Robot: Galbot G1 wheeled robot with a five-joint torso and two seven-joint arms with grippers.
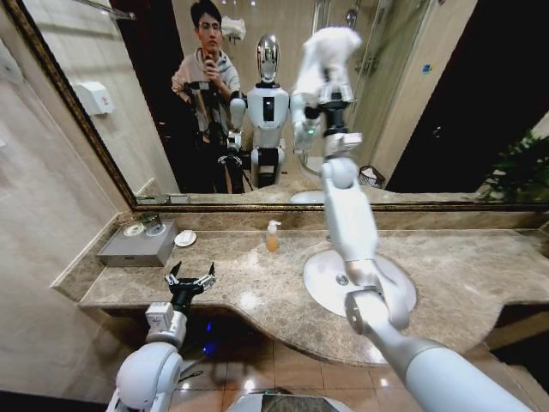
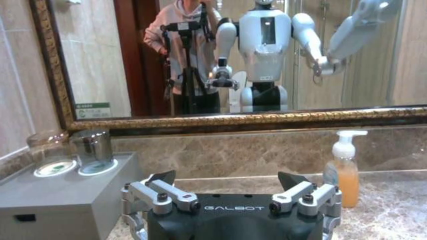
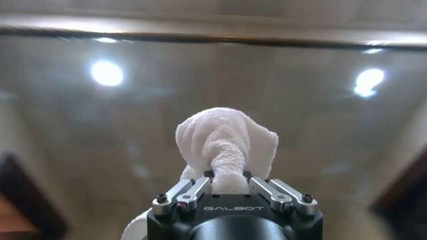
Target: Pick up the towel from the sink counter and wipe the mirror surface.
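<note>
My right arm reaches up over the basin, and its gripper [image 1: 331, 96] is shut on the bunched white towel [image 1: 329, 50], held high against or very close to the mirror [image 1: 429, 103]. The right wrist view shows the towel [image 3: 227, 142] bulging out of the shut gripper [image 3: 227, 182], with the mirror's glass [image 3: 100, 125] just beyond it; whether they touch I cannot tell. My left gripper [image 1: 190, 279] hangs open with nothing in it, low over the left part of the sink counter [image 1: 463, 275]. In the left wrist view, the left gripper [image 2: 227, 181] faces the mirror [image 2: 133, 60].
An orange soap bottle [image 1: 273, 237] stands to the left of the white basin [image 1: 319, 283]. A grey box [image 1: 137, 247] with glasses and a small dish [image 1: 185, 239] sit at the counter's left end. In the left wrist view, the soap bottle [image 2: 343, 170] and grey box [image 2: 60, 195] flank the gripper.
</note>
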